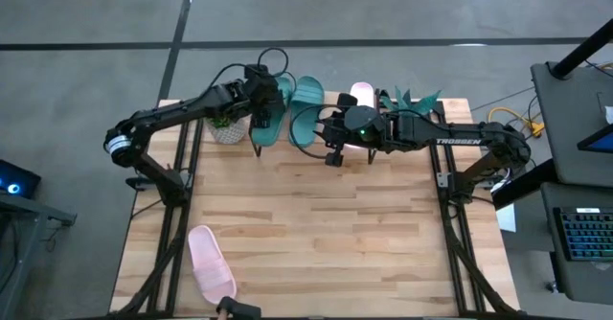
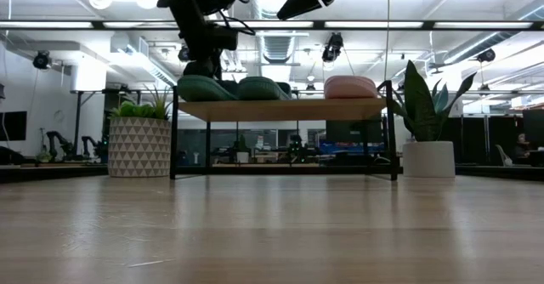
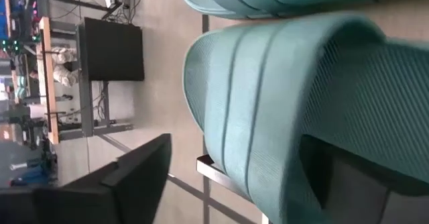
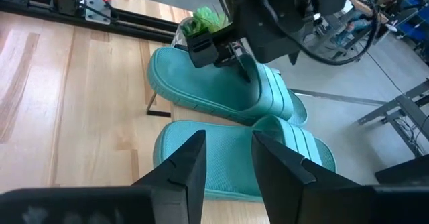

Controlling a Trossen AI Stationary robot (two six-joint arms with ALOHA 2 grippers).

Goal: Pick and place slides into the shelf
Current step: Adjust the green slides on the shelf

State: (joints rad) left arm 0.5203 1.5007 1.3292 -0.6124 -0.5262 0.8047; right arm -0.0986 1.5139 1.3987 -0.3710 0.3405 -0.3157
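Observation:
Two teal slides lie side by side on the shelf (image 2: 280, 110), soles down, with a pink slide (image 1: 362, 94) to their right. The other pink slide (image 1: 211, 262) lies on the tabletop near its near left corner. My left gripper (image 4: 221, 60) is down on the left teal slide (image 4: 194, 83), open, at the strap's opening. My right gripper (image 4: 228, 160) hovers open just above the second teal slide (image 4: 301, 150), clear of it. My left gripper comes at the left teal slide from above. One finger (image 3: 348, 184) reaches in under the ribbed strap (image 3: 255, 117) and the other (image 3: 134, 177) stands outside its side, apart from it. Whether the inner finger touches, I cannot tell. The slide rests flat on the shelf.
A plant in a patterned pot (image 2: 138, 144) stands at the shelf's left end and a snake plant in a white pot (image 2: 425, 139) at its right end. The shelf runs along the table's far edge. Bare tabletop (image 1: 316, 215) lies in front of it.

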